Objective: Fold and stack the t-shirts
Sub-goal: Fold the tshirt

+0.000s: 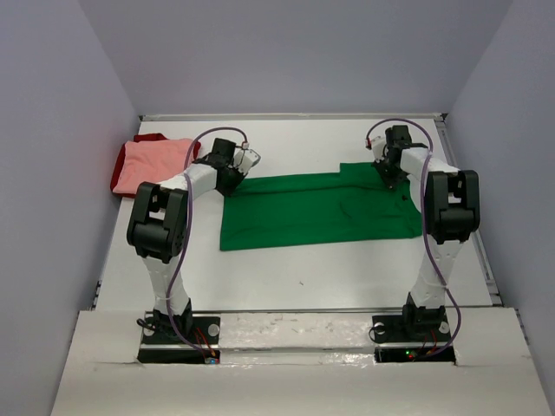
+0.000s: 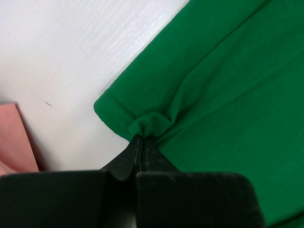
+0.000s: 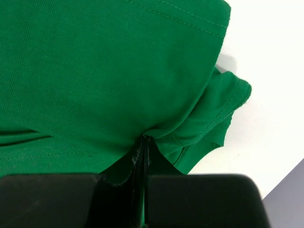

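The left gripper [image 2: 144, 137] is closed tight, its two black fingers pressed together on a small puckered bunch of the green t-shirt [image 2: 228, 85], just in from a hemmed corner. The right gripper [image 3: 145, 139] is likewise fully closed, pinching a gathered fold of the same shirt, with a stitched sleeve edge bunched just to its right. From above, both sets of fingertips are largely hidden under the wrists and cables, and each wrist view cuts off most of the cloth. Whether the pinched edges are raised off the white counter [image 1: 295, 277] cannot be told. In the overhead view the green t-shirt [image 1: 321, 208] lies spread wide between the two grippers – the left gripper [image 1: 232, 176] at its far left corner, the right gripper [image 1: 390, 178] at its far right edge – with the rest of the cloth stretching toward the arm bases. A salmon pink t-shirt [image 1: 156, 163] lies folded near the left gripper's outer side, apart from it, on top of a dark red t-shirt [image 1: 117, 178] that shows only at the edges.
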Action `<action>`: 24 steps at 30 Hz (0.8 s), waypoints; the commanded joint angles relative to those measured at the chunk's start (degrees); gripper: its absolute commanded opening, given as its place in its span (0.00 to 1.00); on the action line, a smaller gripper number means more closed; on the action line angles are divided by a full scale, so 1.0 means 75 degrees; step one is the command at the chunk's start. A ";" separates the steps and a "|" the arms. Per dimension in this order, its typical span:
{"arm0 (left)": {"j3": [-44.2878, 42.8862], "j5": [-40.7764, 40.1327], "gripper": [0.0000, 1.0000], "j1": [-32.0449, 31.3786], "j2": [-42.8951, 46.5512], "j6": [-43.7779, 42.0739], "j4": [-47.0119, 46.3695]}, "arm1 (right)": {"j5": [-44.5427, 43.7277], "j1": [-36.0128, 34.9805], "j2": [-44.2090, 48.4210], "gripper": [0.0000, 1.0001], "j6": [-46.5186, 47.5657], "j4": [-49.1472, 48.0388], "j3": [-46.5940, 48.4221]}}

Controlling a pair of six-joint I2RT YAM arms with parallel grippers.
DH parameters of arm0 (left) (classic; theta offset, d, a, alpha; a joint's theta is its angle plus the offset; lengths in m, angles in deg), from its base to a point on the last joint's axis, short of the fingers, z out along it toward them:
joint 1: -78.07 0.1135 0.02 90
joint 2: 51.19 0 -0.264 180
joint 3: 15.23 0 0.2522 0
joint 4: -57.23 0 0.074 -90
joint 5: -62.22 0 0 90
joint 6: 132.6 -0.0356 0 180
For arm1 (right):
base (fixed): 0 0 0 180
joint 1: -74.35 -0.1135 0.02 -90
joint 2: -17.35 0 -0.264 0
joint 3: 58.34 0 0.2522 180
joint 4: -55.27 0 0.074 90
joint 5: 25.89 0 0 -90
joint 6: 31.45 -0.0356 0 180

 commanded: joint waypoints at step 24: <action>0.0460 -0.1572 0.00 -0.0367 -0.0260 -0.0378 -0.0460 | -0.0293 -0.0002 -0.0439 0.00 -0.0094 0.0148 0.0147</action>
